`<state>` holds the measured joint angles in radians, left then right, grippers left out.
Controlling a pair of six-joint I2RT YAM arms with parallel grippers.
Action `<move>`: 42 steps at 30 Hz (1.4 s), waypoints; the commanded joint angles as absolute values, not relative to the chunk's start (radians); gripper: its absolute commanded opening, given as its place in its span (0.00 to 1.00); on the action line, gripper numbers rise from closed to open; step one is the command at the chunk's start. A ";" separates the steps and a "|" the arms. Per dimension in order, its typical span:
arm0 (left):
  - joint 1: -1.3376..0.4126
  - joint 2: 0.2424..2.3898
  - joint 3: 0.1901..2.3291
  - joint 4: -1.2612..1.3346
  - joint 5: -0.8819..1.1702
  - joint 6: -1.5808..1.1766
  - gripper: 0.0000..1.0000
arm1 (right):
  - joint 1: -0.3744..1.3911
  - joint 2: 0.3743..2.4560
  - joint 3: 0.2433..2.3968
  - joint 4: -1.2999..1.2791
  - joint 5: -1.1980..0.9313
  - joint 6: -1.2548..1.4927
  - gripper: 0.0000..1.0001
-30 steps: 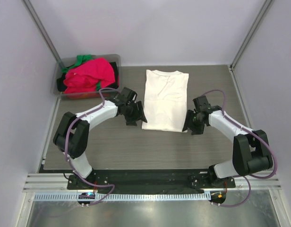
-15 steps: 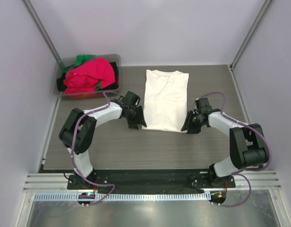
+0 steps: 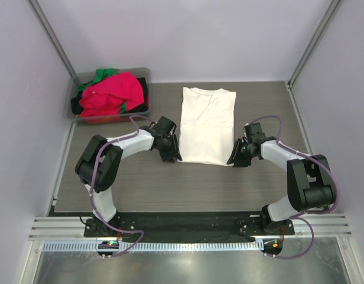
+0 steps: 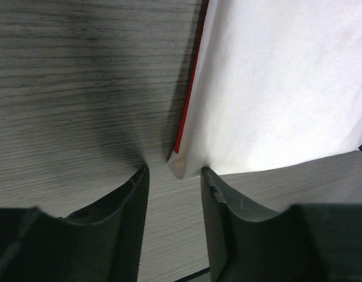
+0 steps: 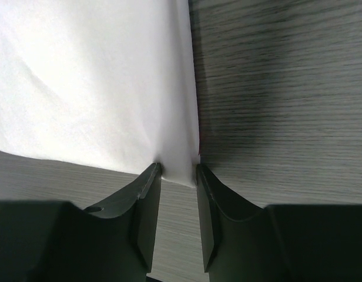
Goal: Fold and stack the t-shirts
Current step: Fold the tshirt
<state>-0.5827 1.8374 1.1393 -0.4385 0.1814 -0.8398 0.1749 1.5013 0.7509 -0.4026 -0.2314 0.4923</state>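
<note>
Top external: the cream-white t-shirt (image 3: 207, 124) lies folded lengthwise on the table (image 3: 140, 189), with the left gripper (image 3: 172, 154) and right gripper (image 3: 235, 158) at its near corners. Left wrist: jaws apart, corner between them. A red edge (image 4: 190, 100) shows beneath, so a shallow pinch may catch one layer only. Right wrist: jaws narrowly apart at the corner. Uneven grips would skew the fold.

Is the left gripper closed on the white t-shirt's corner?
No, the left gripper is open, straddling a corner of the white t-shirt with bare table visible inside the gap.
</note>
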 commanded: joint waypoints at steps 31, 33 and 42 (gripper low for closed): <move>-0.722 1.530 0.991 -0.488 0.026 -0.960 0.00 | 0.175 1.280 0.801 -0.739 -0.140 0.589 0.01; -0.758 1.482 1.002 -0.564 0.008 -0.980 0.00 | 0.175 1.194 0.813 -0.811 -0.179 0.610 0.01; -0.828 1.246 1.156 -0.865 -0.081 -1.032 0.00 | 0.198 0.997 0.994 -1.047 -0.160 0.643 0.01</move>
